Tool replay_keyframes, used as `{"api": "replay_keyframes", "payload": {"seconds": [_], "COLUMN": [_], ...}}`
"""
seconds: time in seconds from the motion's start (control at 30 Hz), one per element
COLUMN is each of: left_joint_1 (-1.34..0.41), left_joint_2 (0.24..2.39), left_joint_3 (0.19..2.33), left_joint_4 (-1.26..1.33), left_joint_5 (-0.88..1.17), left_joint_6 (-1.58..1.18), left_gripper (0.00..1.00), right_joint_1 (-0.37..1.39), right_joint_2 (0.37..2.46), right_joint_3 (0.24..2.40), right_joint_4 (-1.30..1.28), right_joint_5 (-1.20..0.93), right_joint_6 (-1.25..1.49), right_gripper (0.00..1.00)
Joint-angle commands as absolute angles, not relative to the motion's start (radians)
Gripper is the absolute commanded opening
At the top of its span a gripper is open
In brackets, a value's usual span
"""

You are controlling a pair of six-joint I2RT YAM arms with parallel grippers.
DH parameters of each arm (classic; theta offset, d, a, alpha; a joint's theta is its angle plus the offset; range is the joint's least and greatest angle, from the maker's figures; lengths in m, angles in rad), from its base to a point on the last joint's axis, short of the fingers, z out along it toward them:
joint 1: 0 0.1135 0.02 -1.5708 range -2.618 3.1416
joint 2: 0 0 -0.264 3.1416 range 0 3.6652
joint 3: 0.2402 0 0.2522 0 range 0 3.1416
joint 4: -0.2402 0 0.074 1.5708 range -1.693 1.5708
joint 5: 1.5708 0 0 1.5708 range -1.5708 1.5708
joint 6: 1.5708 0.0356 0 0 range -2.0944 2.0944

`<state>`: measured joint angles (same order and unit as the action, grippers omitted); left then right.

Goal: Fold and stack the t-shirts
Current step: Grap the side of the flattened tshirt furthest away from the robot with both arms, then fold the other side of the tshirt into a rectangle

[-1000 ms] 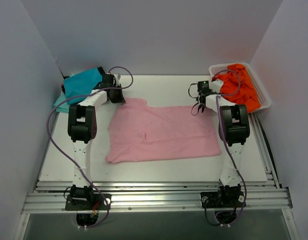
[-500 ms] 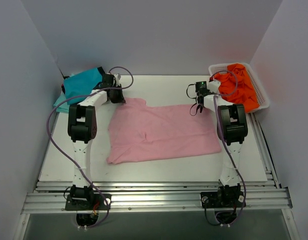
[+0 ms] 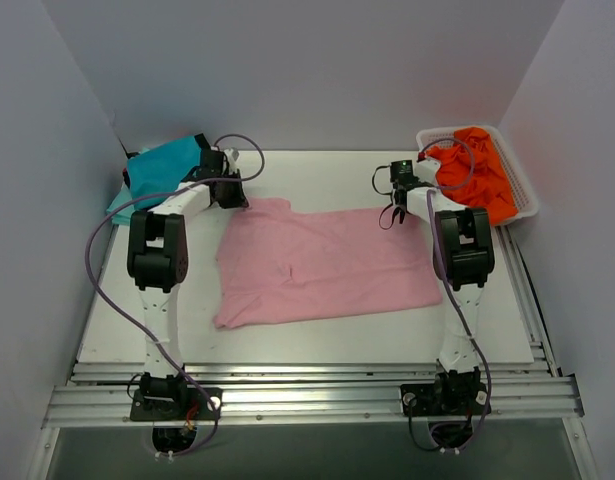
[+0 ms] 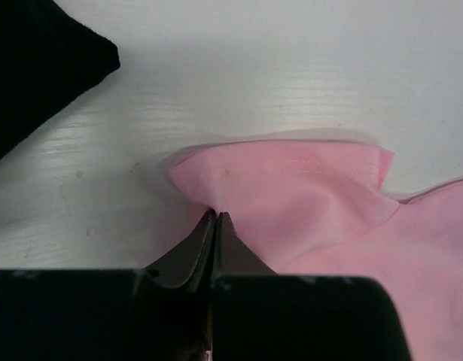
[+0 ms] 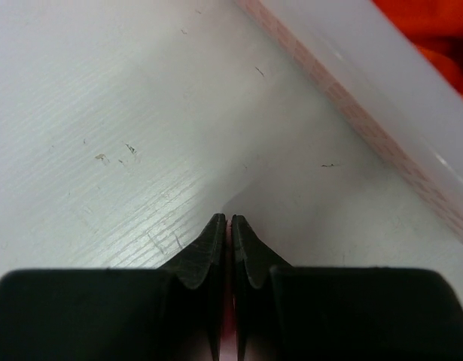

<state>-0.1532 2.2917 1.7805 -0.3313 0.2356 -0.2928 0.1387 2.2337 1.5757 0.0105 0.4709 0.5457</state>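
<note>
A light pink t-shirt (image 3: 322,262) lies spread flat in the middle of the white table. My left gripper (image 3: 245,203) is at its far left corner. In the left wrist view it (image 4: 216,216) is shut on a bunched fold of the pink cloth (image 4: 314,195). My right gripper (image 3: 390,217) is at the shirt's far right corner. In the right wrist view it (image 5: 229,219) is shut, with a thin sliver of pink cloth (image 5: 229,327) pinched between the jaws. A teal t-shirt (image 3: 162,170) lies folded at the far left, with a black one (image 4: 35,68) beside it.
A white lattice basket (image 3: 525,195) stands at the far right, holding a crumpled orange t-shirt (image 3: 477,170). Its wall (image 5: 367,83) runs close to my right gripper. Grey walls close in the table on three sides.
My right gripper has closed on the pink shirt's far right corner and shifted slightly left. The left arm's elbow has swung a little to the left, its grip unchanged.
</note>
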Motion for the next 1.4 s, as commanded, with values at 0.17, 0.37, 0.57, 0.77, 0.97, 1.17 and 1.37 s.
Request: {"api": "replay_keyframes", "payload": {"seconds": [0.17, 0.37, 0.57, 0.77, 0.97, 1.17, 1.37], "left_joint_1": [-0.149, -0.163, -0.218, -0.285, -0.443, -0.607, -0.664], "left_joint_2": [2.111, 2.042, 1.913, 1.726, 1.484, 1.269, 1.167], "left_joint_3": [1.761, 1.703, 1.582, 1.409, 1.197, 0.990, 0.907], "left_joint_4": [-0.241, -0.225, -0.239, -0.247, -0.298, -0.478, -0.601], "left_joint_5": [0.290, 0.318, 0.246, 0.151, -0.067, -0.454, -0.667], "left_joint_6": [-0.261, -0.244, -0.201, -0.189, -0.204, -0.358, -0.532], "left_gripper": [0.02, 0.02, 0.02, 0.02, 0.02, 0.10, 0.94], "right_joint_1": [0.153, 0.153, 0.153, 0.155, 0.155, 0.149, 0.132], "right_joint_2": [2.105, 2.050, 1.944, 1.803, 1.655, 1.481, 1.249], "right_joint_3": [1.643, 1.591, 1.479, 1.339, 1.112, 0.896, 0.749], "right_joint_4": [-0.040, -0.029, -0.011, 0.032, 0.070, 0.035, 0.011], "right_joint_5": [0.474, 0.445, 0.434, 0.436, 0.457, 0.512, 0.578], "right_joint_6": [0.522, 0.526, 0.541, 0.558, 0.590, 0.664, 0.733], "right_gripper": [0.00, 0.00, 0.00, 0.00, 0.00, 0.06, 1.00]}}
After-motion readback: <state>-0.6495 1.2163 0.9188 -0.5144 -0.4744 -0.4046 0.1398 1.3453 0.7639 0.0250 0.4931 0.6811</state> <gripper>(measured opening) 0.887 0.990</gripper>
